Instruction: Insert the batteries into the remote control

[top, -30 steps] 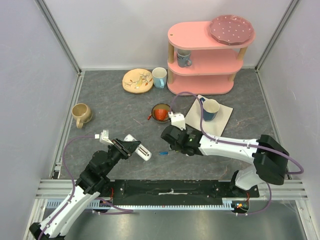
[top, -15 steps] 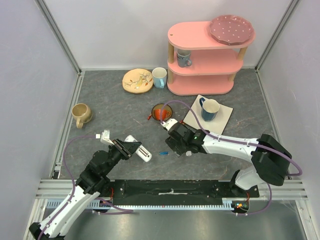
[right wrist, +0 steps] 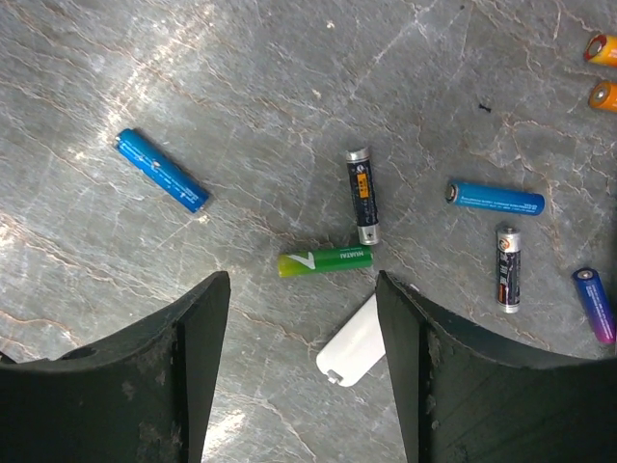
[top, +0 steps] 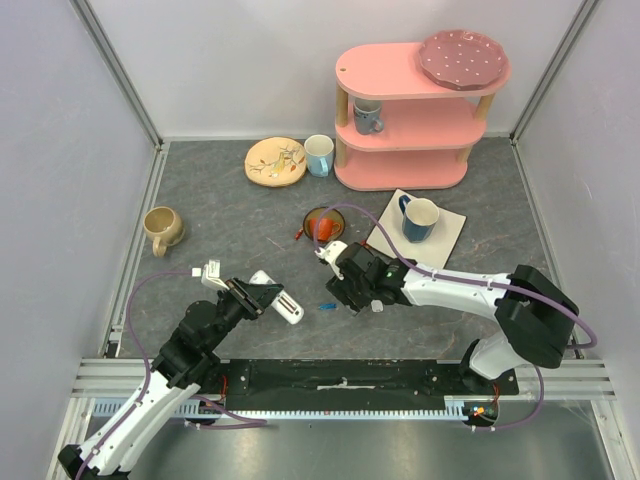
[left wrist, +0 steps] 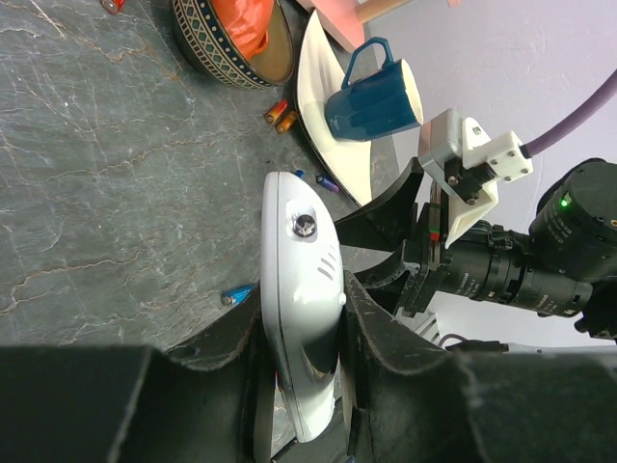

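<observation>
Several batteries (right wrist: pixel 162 171) under right hand (right wrist: pixel 301 289), jaws apart.
Risk: closing on green battery (right wrist: pixel 325 260) cd knock adjacent black battery (right wrist: pixel 362 196) or battery cover (right wrist: pixel 352 352); left hand (left wrist: pixel 299 328) clamps remote control (left wrist: pixel 294 260).

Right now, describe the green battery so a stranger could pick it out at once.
Find the right end effector, open over the grey table with batteries scattered beneath. The green battery lies between its fingers, just beyond the small white cover. It is the only green one; its neighbours are blue or black.

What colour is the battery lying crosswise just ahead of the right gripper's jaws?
The battery is green; right wrist view shows it best.
</observation>
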You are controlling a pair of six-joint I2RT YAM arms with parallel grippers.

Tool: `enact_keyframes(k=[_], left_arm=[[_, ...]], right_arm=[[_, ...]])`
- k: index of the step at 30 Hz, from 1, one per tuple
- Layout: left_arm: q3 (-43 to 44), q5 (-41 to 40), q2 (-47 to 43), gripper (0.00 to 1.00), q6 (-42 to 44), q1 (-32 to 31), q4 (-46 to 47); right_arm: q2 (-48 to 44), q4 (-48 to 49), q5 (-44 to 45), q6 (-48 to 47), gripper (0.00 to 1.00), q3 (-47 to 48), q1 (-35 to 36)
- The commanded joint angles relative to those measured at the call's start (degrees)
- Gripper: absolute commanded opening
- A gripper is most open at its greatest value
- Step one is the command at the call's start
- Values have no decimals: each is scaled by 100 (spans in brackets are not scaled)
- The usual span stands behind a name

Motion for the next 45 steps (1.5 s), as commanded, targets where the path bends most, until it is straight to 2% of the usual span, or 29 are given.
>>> enact_keyframes(k=[1, 32, 40, 45], left_arm=[[-180, 19, 6, 2, 121, 24, -356], [-268, 63, 68, 2, 50, 23, -206], [-276, 55, 59, 2, 50, 24, -189], [-276, 72, 41, 2, 50, 24, -197]], right_arm=[[36, 188, -123, -191, 69, -74, -112], [581, 267, -676, -455, 63, -83, -455], [555, 267, -685, -411, 55, -127, -490], [318, 276, -694, -236, 46, -170, -508]])
